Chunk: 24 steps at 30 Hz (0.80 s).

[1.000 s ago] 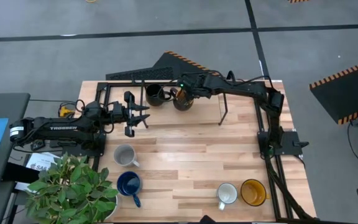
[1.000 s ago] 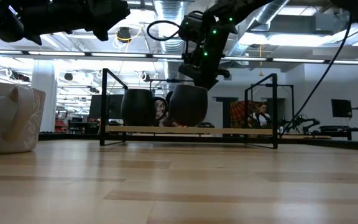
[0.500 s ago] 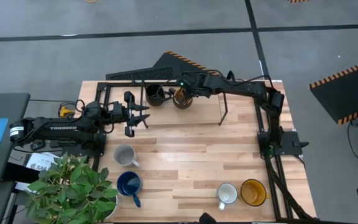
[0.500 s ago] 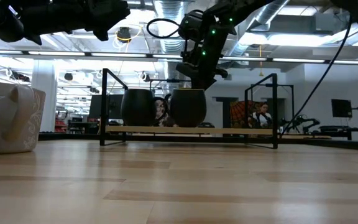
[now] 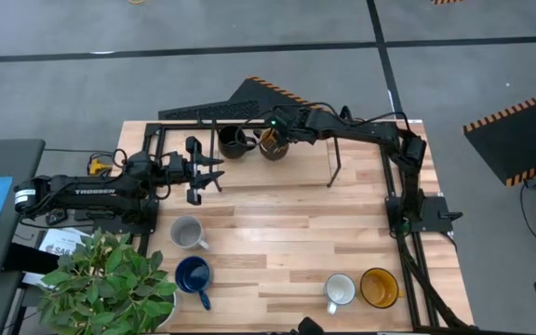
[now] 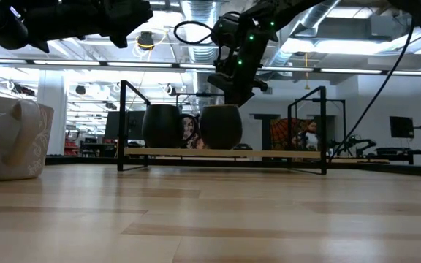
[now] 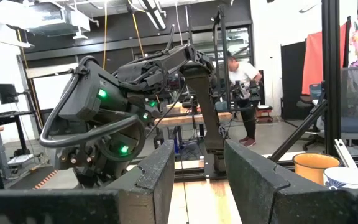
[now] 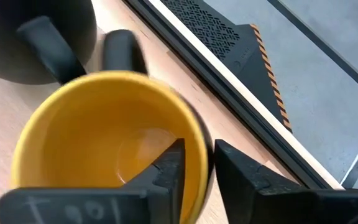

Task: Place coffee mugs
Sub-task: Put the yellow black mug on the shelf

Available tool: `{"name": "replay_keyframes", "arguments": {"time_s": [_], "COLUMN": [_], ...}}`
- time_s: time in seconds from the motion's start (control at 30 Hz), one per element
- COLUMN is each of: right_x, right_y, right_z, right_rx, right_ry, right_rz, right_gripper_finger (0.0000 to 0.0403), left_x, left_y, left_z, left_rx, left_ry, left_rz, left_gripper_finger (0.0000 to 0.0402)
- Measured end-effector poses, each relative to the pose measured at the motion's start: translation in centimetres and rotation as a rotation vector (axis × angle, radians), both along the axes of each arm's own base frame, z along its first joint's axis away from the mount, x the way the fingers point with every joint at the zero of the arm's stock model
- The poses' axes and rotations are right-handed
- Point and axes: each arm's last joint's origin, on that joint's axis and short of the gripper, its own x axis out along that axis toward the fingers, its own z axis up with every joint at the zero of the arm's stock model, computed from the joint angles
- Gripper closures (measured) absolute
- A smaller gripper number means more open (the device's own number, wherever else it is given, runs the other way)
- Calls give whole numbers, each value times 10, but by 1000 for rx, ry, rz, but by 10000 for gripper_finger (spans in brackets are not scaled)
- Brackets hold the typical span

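Observation:
My right gripper (image 5: 270, 140) reaches to the rack at the table's far side, loosening on a yellow-orange mug (image 5: 274, 146) that stands on the rack's wooden shelf (image 6: 269, 152), right of the black mug (image 5: 234, 141). In the low view both mugs (image 6: 220, 126) (image 6: 163, 126) stand upright side by side. My left gripper (image 5: 214, 173) hovers open above the table's left part, touching nothing. On the table rest a grey mug (image 5: 186, 231), a dark blue mug (image 5: 194, 275), a white mug (image 5: 340, 290) and a second yellow-orange mug (image 5: 379, 287). My right gripper is letting go of the yellow-orange mug's rim (image 8: 199, 146), on the side away from its dark handle (image 8: 123, 53). One finger (image 8: 166, 171) is inside the mug and the other (image 8: 244, 177) outside. The fingers come from above, slanting down. The mug stands upright on the shelf.
The black frame rack (image 5: 333, 160) spans the table's far part, with upright posts (image 6: 123, 124). A potted plant (image 5: 110, 279) overhangs the near left corner. The grey mug (image 6: 9, 139) stands at the left in the low view. A person (image 7: 244, 93) stands in the room beyond.
My right gripper has carried the yellow-orange mug a little toward the far edge and set it down on the rack's shelf beside the black mug, loosening its hold. The left arm has kept still.

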Motion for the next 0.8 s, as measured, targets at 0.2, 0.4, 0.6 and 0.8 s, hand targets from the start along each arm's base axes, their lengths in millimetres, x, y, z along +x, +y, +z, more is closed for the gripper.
{"name": "replay_keyframes", "arguments": {"time_s": [0.2,0.4,0.6,0.8], "right_x": [0,1,1,0], "right_y": [0,0,0,0], "right_z": [0,0,1,3], "right_rx": [4,1,-11,-23], "right_ry": [2,-10,-2,8], "right_rz": [2,6,25,45], "right_gripper_finger": [243,213,204,207], "left_x": [0,0,0,0], "left_y": [0,0,0,0], "left_z": [0,0,-1,-1], "left_rx": [0,0,-3,-4], "left_ry": [0,0,9,12], "left_rz": [0,0,0,0], "left_gripper_finger": [274,274,274,274]}}
